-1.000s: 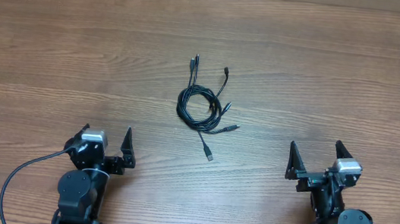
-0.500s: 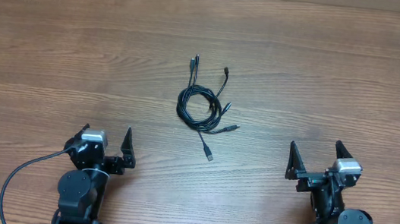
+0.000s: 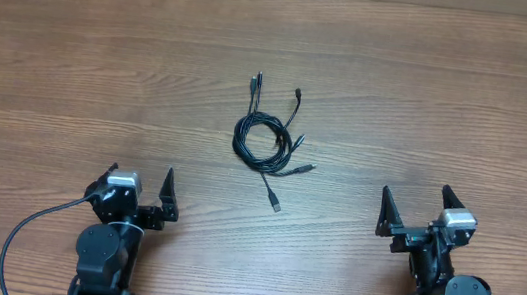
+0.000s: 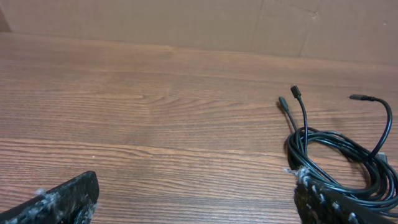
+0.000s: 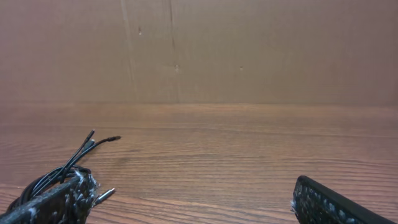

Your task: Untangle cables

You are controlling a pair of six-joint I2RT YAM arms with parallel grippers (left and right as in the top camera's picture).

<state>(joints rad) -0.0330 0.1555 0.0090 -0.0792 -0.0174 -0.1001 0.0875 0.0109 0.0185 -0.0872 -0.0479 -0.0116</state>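
Observation:
The cables (image 3: 266, 140) lie in a tangled black coil at the middle of the wooden table, with plug ends sticking out toward the back and one toward the front. In the left wrist view the cables (image 4: 339, 152) lie ahead to the right; in the right wrist view the cables (image 5: 59, 171) show at the far left, partly behind a fingertip. My left gripper (image 3: 138, 181) stands open near the front left, well short of the coil, with nothing between its fingers (image 4: 62, 196). My right gripper (image 3: 415, 203) stands open at the front right, also empty.
A brown cardboard wall (image 5: 249, 50) runs along the table's far edge. Thick black arm wires (image 3: 27, 229) loop beside the left arm base at the front edge. The wooden tabletop (image 3: 451, 100) stretches bare on both sides of the coil.

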